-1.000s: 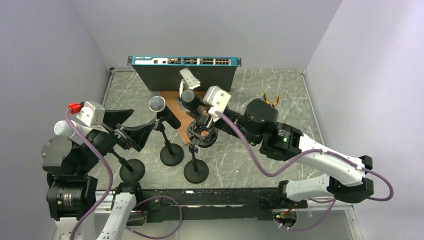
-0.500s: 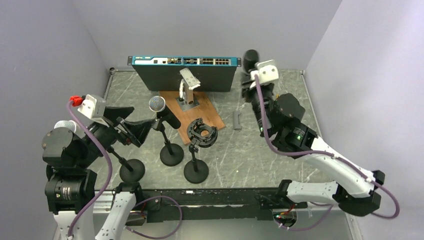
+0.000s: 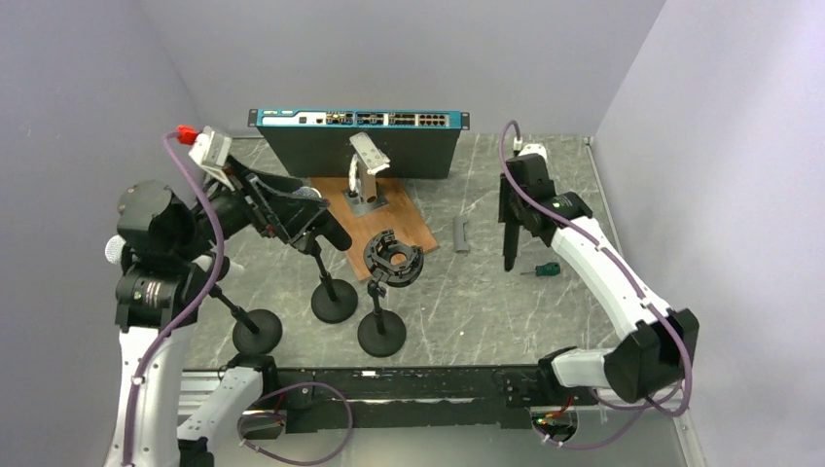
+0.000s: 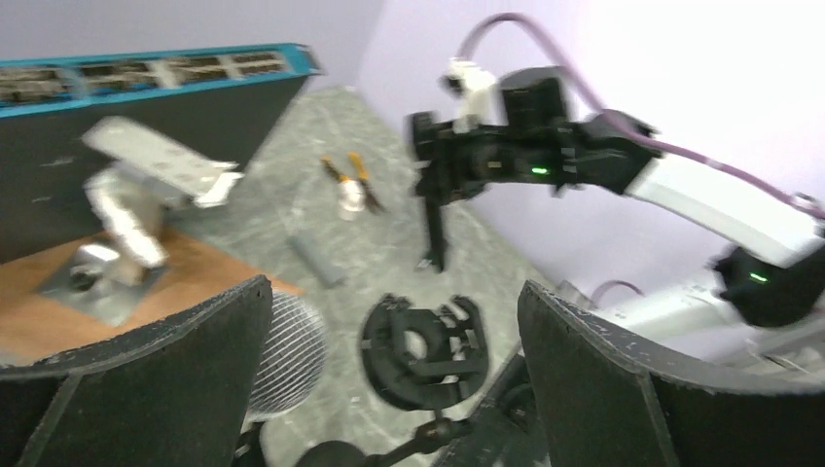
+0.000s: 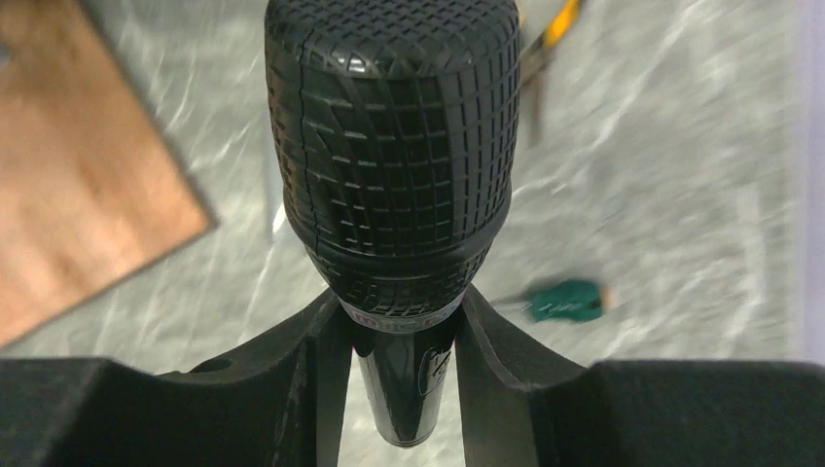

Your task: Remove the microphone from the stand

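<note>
Three stands crowd left-centre: left stand (image 3: 257,331), middle stand (image 3: 334,300), front stand (image 3: 381,334), bases near each other, narrow gaps between poles. Empty round clip (image 3: 392,258) tops front stand, juts toward wooden board (image 3: 413,232). Bracket (image 3: 365,170) upright on board; switch box (image 3: 355,141) walls off back. Left gripper (image 3: 297,209) spread wide, mesh microphone (image 4: 287,350) between fingers, close to one, wide gap to other. Right half of table (image 3: 457,311) mostly bare: grey cylinder (image 3: 461,234) and screwdriver (image 3: 545,269) lie flat. Black microphone (image 5: 389,146), pinched in right gripper (image 5: 401,341), hangs between them.
</note>
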Controlling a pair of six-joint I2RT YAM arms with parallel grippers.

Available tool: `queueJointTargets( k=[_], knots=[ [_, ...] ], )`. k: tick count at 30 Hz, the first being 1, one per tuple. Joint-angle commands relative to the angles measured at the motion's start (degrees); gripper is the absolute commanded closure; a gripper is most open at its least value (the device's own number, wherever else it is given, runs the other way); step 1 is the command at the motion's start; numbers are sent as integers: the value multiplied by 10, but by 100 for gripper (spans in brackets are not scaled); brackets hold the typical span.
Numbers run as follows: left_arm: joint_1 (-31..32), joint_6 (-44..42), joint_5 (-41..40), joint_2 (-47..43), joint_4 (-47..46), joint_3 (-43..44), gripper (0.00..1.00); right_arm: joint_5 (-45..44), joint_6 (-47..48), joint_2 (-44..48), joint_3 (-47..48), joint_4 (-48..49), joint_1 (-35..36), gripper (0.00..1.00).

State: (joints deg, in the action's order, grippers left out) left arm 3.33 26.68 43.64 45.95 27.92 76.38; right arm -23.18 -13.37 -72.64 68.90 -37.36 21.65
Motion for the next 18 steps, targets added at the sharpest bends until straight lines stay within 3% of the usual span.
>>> queueJointTargets(
  k=[1, 5, 7, 14, 18],
  knots=[
    [94, 68, 2, 26, -115, -3, 1, 184, -107, -35, 3, -72, -23, 100],
    [215, -33, -95, 90, -14, 94, 1, 264, -122, -78, -11, -91, -34, 100],
    [246, -66, -135, 101, -11, 114, 1, 281, -126, -78, -36, -94, -34, 100],
    [270, -140, -193, 110, -52, 87, 1, 209, -164, -66, -106, -135, -34, 100],
    [242, -150, -180, 72, -100, 47, 1, 188, -193, -57, -155, -121, -34, 100]
  ],
)
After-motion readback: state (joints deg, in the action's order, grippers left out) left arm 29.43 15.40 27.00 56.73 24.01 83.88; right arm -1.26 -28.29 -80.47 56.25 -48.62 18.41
